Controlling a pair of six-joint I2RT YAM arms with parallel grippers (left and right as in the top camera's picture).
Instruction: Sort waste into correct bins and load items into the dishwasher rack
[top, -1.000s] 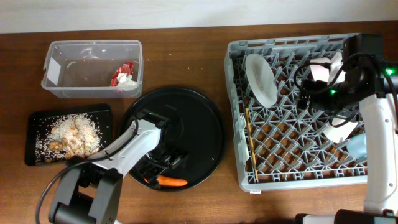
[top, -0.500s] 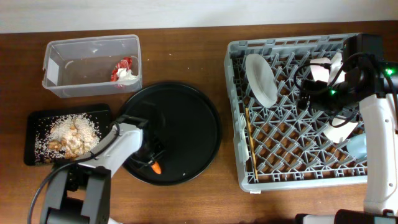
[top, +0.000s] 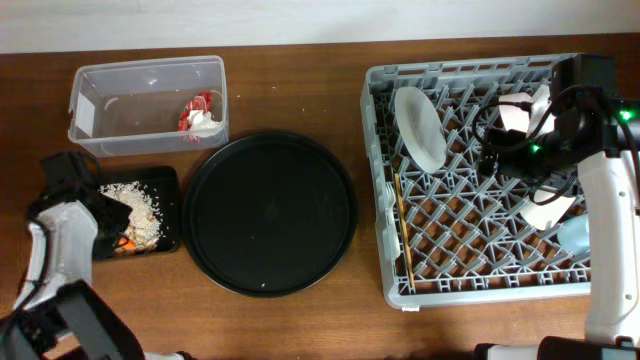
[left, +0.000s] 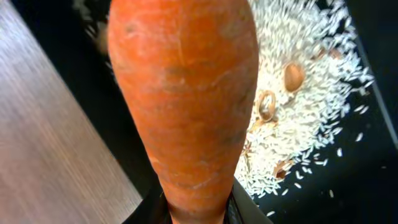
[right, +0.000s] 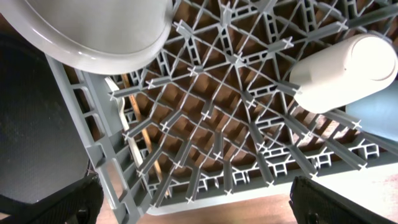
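Observation:
My left gripper (left: 196, 211) is shut on the thin end of an orange carrot (left: 186, 99), which fills the left wrist view. It hangs over the black rectangular tray (top: 168, 180), above beige rice and food chunks (left: 298, 106). From overhead the left gripper (top: 113, 232) is at the tray's front part, and a bit of carrot (top: 123, 243) shows. The clear tub (top: 150, 110) holds the red-and-white wrapper (top: 200, 118). My right gripper (right: 199, 205) stands wide open over the grey dishwasher rack (top: 480, 285). In the rack are a white plate (top: 418, 125), chopsticks (top: 401, 225), a cream cup (right: 345, 71) and a light blue cup (right: 379, 118).
A big round black tray (top: 268, 212) lies between the bins and the rack, with nothing on it. The right arm (top: 610, 200) hides part of the rack's right side. More white pieces (top: 515, 110) sit at the rack's back right. Brown table runs along the front edge.
My left gripper shut on the carrot at the round tray's front and carried it left to above the black rectangular tray. The right arm has not moved.

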